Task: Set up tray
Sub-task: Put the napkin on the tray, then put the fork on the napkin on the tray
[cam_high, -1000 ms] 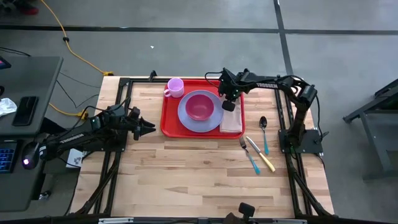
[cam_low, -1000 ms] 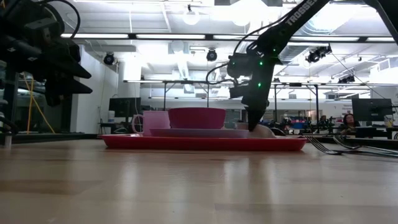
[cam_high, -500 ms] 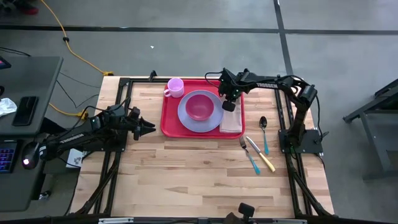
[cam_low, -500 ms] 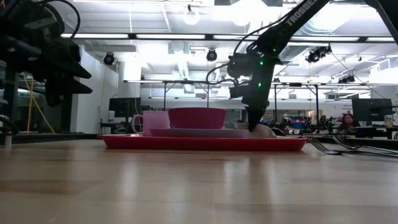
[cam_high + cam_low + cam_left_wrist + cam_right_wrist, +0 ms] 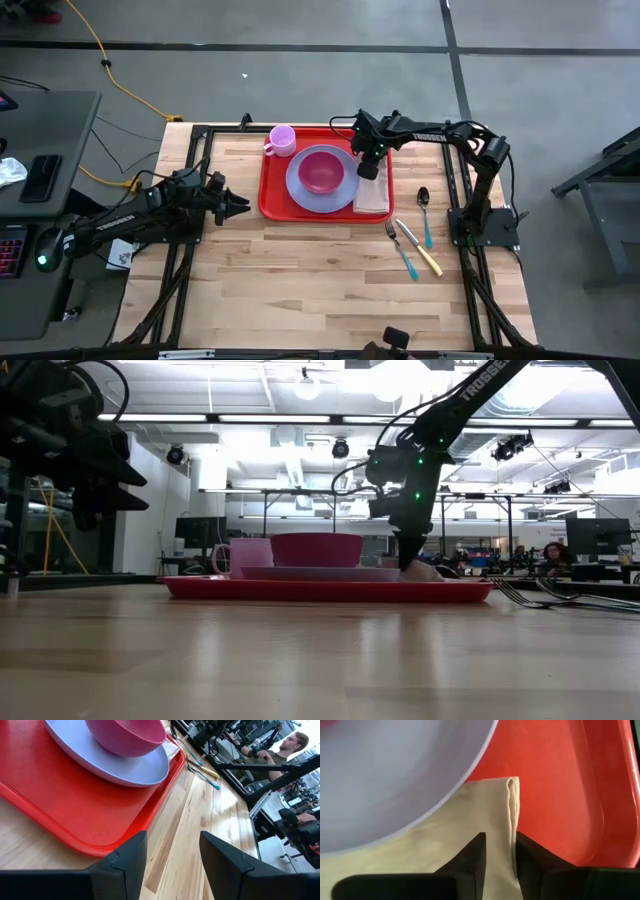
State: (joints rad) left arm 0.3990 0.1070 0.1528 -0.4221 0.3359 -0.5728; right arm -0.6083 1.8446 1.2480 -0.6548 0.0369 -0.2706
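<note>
The red tray (image 5: pixel 272 203) lies in the table's far middle. It carries a lavender plate (image 5: pixel 299 190) with a pink bowl (image 5: pixel 322 172), a pink cup (image 5: pixel 282 140) at its far left corner, and a beige folded napkin (image 5: pixel 373 198) along its right side. My right gripper (image 5: pixel 368 170) stands over the napkin's far end, fingers pointing down and opening around it. My left gripper (image 5: pixel 243 207) waits open above the table, just left of the tray, which shows in the upper left of its wrist view (image 5: pixel 60 805). My right gripper (image 5: pixel 500 860) is letting go of the napkin's far end at its folded long edge (image 5: pixel 512 820), several layers thick, from above with the fingers pointing down. In the low view the napkin (image 5: pixel 428 570) rises slightly toward the fingertips. The rest of it lies flat on the tray (image 5: pixel 555 795).
A spoon (image 5: pixel 424 200), a fork (image 5: pixel 400 250) and a knife (image 5: pixel 420 250) lie on the wood right of the tray. The near half of the table is bare wood. Metal frame rails run along both sides. A person (image 5: pixel 295 745) sits in the room beyond.
</note>
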